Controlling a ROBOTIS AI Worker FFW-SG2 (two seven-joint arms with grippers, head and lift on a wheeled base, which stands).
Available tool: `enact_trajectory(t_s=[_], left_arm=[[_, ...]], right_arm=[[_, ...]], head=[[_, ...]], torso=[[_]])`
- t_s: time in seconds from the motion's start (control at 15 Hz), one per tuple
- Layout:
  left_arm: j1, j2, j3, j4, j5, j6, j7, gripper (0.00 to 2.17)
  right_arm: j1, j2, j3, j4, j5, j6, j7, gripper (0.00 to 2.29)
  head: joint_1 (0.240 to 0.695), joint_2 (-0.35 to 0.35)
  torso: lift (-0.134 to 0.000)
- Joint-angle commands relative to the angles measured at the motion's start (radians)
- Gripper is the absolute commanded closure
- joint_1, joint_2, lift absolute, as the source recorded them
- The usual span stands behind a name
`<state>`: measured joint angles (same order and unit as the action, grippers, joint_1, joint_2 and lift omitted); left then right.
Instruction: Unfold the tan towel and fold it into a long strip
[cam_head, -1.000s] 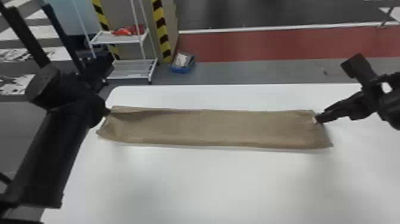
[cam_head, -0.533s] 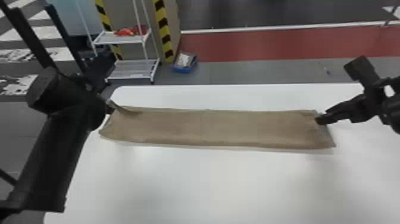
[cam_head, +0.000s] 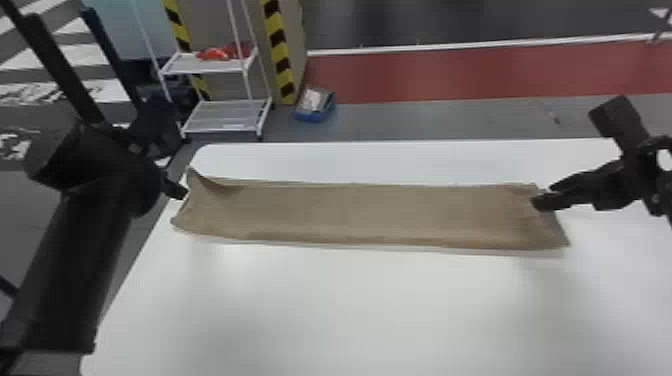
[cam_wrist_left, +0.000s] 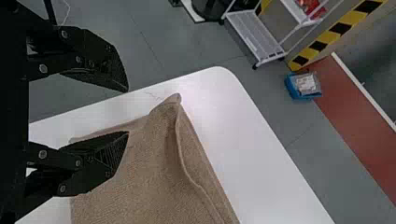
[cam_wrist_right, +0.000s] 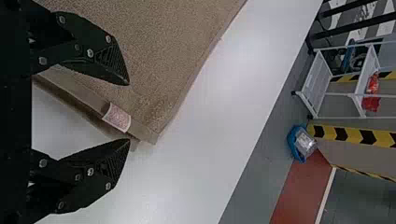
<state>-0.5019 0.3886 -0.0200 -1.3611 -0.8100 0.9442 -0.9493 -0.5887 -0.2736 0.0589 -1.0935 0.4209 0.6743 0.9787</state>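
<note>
While towel (cam_head: 370, 212) lies long w/ corner (cam_wrist_left: 173, 101) up, L gripper (cam_head: 175, 190) & R gripper (cam_head: 545, 195) gape.

One towel (cam_head: 370, 212), two claws (cam_head: 543, 195)

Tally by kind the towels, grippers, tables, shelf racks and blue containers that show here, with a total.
Towel, tan: 1
Grippers, left gripper and right gripper: 2
Table, white: 1
Shelf rack, white: 1
Container, blue: 1
Total: 6
</note>
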Motion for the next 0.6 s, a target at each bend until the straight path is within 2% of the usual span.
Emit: enact_trajectory(t_s=[0.0,0.13,0.33,0.53], left_arm=[[0.003,0.033,0.061,0.000,0.051,0.000,-0.091,0.58],[0.017,0.061,0.083,0.008,0.100,0.000,-0.143,0.58],[0.005,0.055,0.117,0.080,0.160,-0.009,-0.157,0.60],[-0.024,0.035,0.107,0.152,0.164,-0.049,-0.140,0.60]], right_arm=[[0.007,0.008,0.001,-0.019,-0.001,0.003,0.000,0.54],[0.007,0.010,0.001,-0.019,-0.001,0.000,-0.002,0.54],[0.009,0.010,0.004,-0.019,-0.001,0.003,0.000,0.54],[0.020,0.011,0.001,-0.029,-0.001,0.006,0.002,0.54]], head=[[0.695,0.154],[0.695,0.165],[0.695,0.177],[0.695,0.179]], torso=[[-0.123],[-0.123],[-0.123],[-0.123]])
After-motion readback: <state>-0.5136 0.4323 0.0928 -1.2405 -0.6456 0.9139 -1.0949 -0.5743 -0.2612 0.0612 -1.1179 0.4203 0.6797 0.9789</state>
